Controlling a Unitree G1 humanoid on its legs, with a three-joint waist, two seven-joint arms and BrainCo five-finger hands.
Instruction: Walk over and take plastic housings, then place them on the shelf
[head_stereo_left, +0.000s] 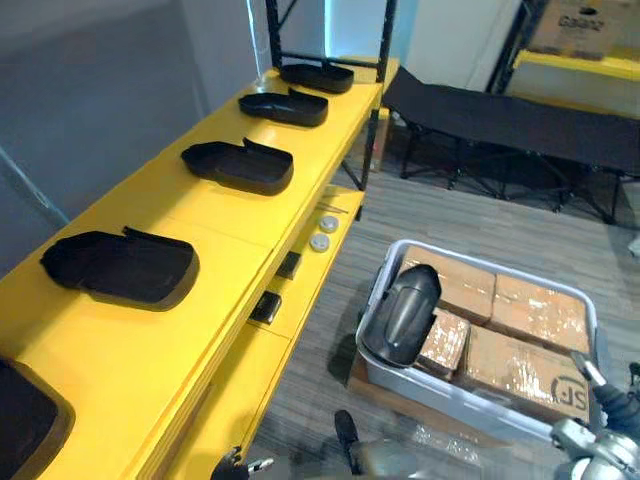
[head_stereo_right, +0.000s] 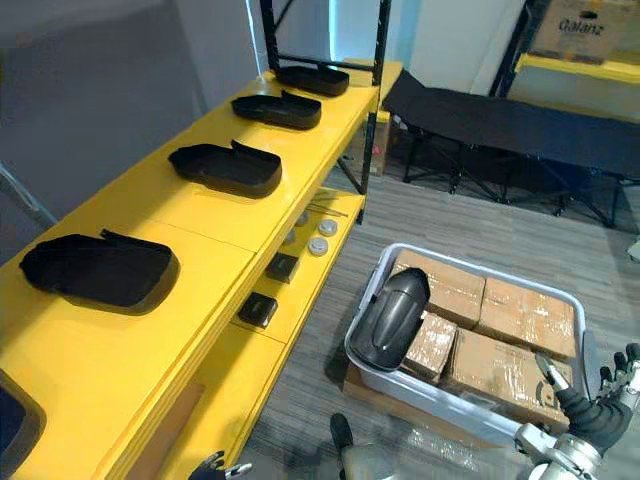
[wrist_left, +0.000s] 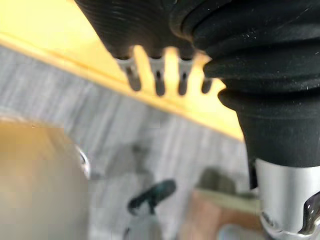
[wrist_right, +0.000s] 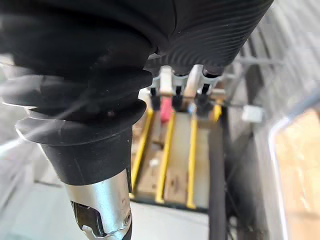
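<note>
Several black plastic housings lie in a row along the yellow shelf top (head_stereo_left: 230, 215): the nearest full one (head_stereo_left: 120, 265), then another (head_stereo_left: 240, 165), a third (head_stereo_left: 285, 105) and the farthest (head_stereo_left: 318, 75). One more housing (head_stereo_left: 402, 312) leans on brown boxes (head_stereo_left: 530, 310) inside a grey bin (head_stereo_left: 480, 405) on the floor. My right hand (head_stereo_right: 592, 405) hangs low at the right, beside the bin's near corner, fingers (wrist_right: 175, 85) relaxed and empty. My left hand (head_stereo_left: 235, 465) shows at the bottom edge by the shelf's front, fingers (wrist_left: 157, 82) straight, holding nothing.
A lower yellow ledge carries round silver parts (head_stereo_left: 322, 232) and small black blocks (head_stereo_left: 266, 306). Black rack posts (head_stereo_left: 385, 40) stand at the shelf's far end. A black folding cot (head_stereo_left: 520, 120) stands behind the bin. A carton (head_stereo_left: 580, 30) sits on a rack at back right.
</note>
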